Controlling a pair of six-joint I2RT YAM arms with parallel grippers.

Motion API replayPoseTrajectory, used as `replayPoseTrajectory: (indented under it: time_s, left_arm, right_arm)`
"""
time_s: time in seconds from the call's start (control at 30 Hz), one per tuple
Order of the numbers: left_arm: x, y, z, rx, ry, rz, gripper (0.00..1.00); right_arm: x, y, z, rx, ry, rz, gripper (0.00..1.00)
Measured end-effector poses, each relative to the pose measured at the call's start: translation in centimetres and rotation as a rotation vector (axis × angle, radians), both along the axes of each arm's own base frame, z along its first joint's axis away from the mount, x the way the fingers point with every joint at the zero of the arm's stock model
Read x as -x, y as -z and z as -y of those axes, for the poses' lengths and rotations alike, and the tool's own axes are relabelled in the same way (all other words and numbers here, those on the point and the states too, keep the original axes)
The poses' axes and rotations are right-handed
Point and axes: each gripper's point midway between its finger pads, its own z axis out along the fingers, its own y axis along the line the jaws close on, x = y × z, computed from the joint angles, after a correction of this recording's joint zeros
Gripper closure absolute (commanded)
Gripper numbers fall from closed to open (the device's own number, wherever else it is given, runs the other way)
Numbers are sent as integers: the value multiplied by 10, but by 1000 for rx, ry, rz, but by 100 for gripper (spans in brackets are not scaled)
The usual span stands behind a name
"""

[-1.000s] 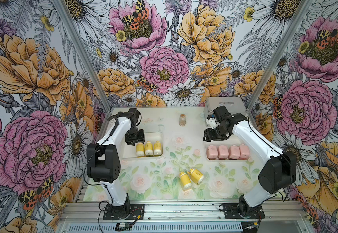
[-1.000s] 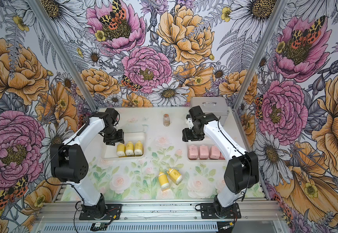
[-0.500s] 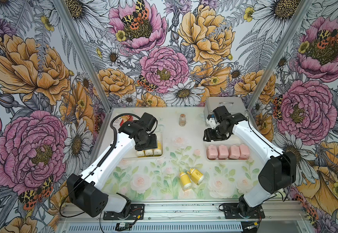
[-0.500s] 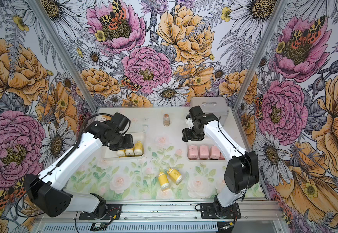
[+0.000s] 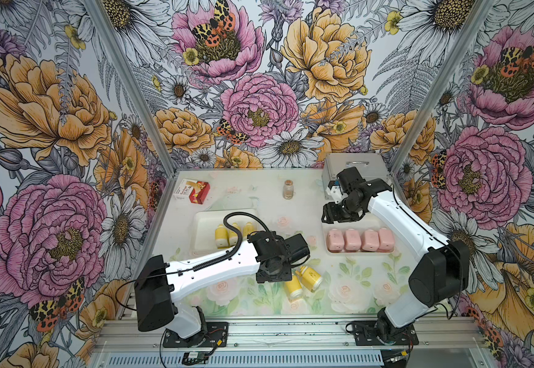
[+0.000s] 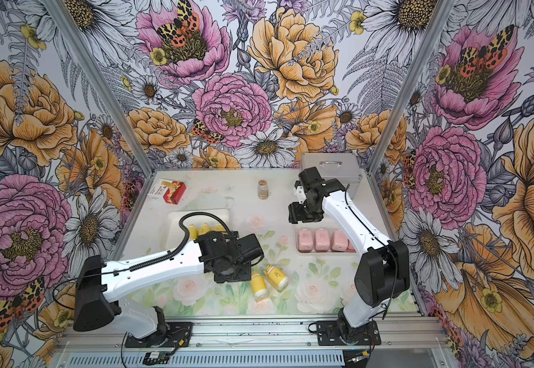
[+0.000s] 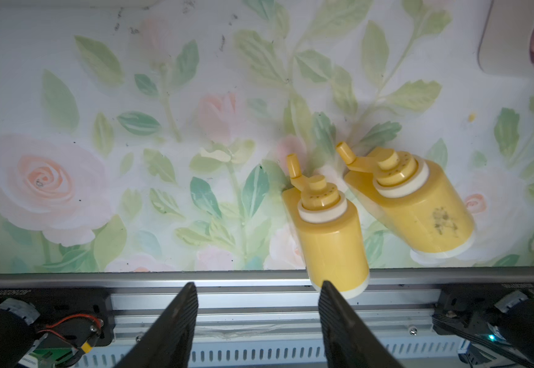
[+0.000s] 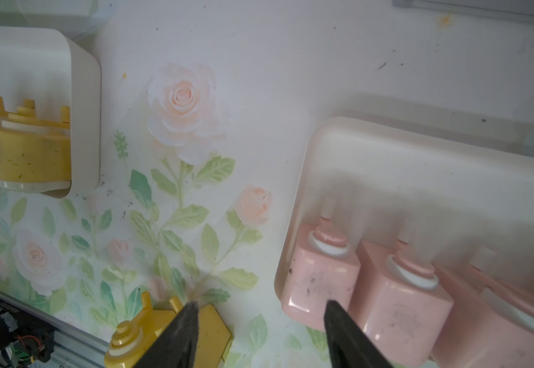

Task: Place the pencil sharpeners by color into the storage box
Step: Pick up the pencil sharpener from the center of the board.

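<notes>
Ribbed left jaws apart near cylindrical sharpeners [image 7: 331, 235].

Our left arm [image 5: 217, 274] stretches low and forward from its base, wrist turned downward, and our left gripper [image 7: 257, 283] has its fingers spread apart with nothing between them. Our right arm [image 5: 399, 220] reaches farther back, elbow raised, our right gripper [image 8: 260, 304] likewise parted and empty.

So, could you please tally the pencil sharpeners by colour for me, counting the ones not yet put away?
Yellow pencil sharpeners: 5 (3 in the left tray, 2 loose on the table)
Pink pencil sharpeners: 4 (all in the right tray)
Total: 9
</notes>
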Motion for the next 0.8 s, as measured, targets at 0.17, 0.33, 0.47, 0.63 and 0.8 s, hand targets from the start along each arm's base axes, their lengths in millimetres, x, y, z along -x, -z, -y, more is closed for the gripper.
replayPoseTrajectory:
  time_s: [0.17,0.33,0.47,0.63,0.8]
  left_arm:
    - [3,20,30,6,-20,-15,37]
    - [2,28,51,38,-28,-18,36]
    - [3,33,62,59,-31,-28,36]
    - [5,34,69,84,-36,-36,36]
    - [8,41,68,83,-48,-52,36]
  right_arm:
    - [0,-9,11,4,28,30,35]
    - [-3,-17,26,-3,81,53,35]
    - [-5,-21,34,-7,107,63,35]
    - [-4,-20,37,-8,118,60,35]
    - [-3,-19,37,-9,119,56,35]
